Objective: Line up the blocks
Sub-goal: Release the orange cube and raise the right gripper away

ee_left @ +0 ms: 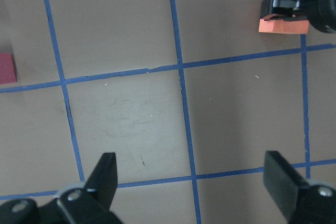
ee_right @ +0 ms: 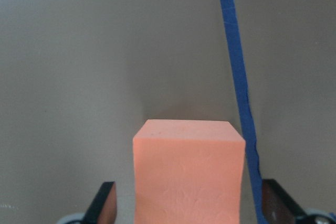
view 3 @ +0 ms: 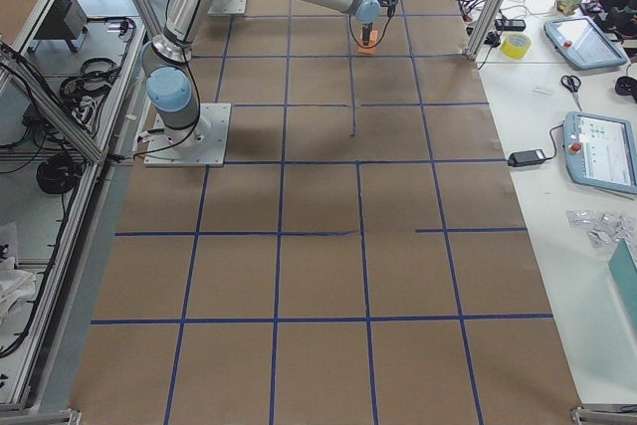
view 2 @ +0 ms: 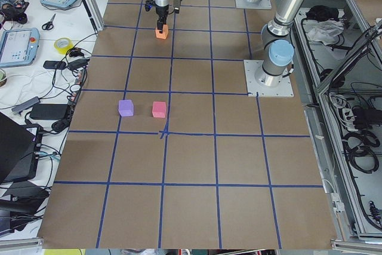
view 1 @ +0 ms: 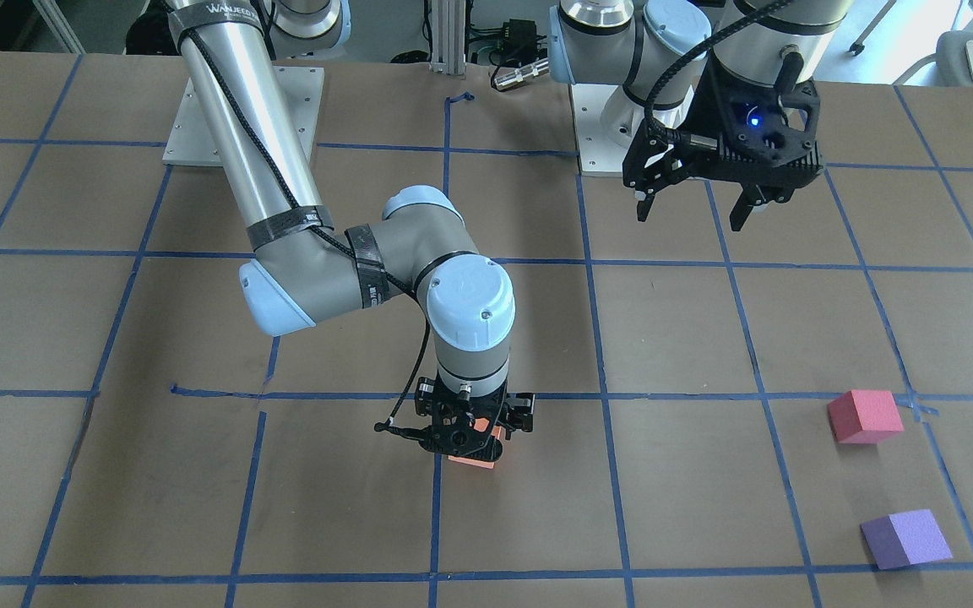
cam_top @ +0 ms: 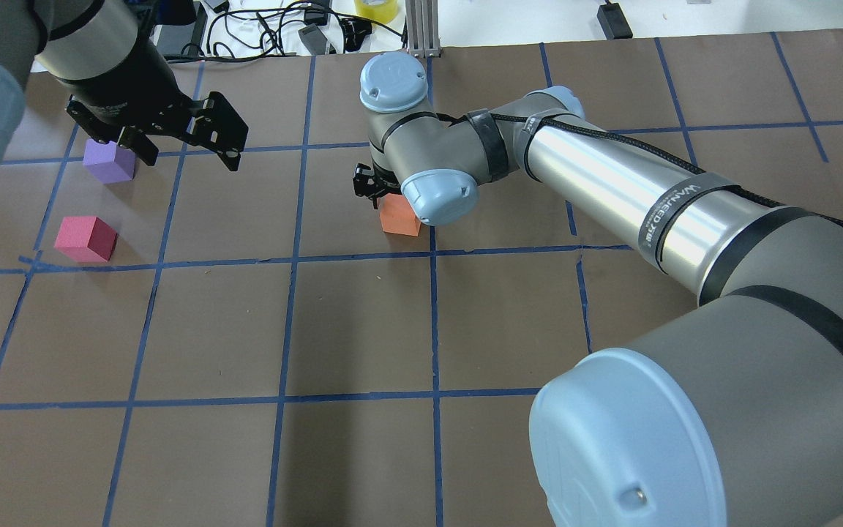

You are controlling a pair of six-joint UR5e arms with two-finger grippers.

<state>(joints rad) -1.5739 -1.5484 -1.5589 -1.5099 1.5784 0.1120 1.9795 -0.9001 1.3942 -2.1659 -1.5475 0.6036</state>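
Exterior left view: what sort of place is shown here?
Likely a robotics lab: the table carries a blue tape grid, a teach pendant lies beside it, and cable bundles hang nearby.

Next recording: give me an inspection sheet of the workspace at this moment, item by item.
Surface: brown table marked with a blue tape grid.
Job's things: orange block near the middle; pinkish-red block and purple block apart from each other on the robot's left. The three do not form a line.
Clutter: nothing seen on the table.
Grippers: right gripper open, straddling the orange block with a gap on each side; left gripper open, empty, above the table.
Cables: black cable strapped along the right arm; loose cables past the table's far edge.
Surroundings: side bench with a teach pendant and a yellow tape roll.
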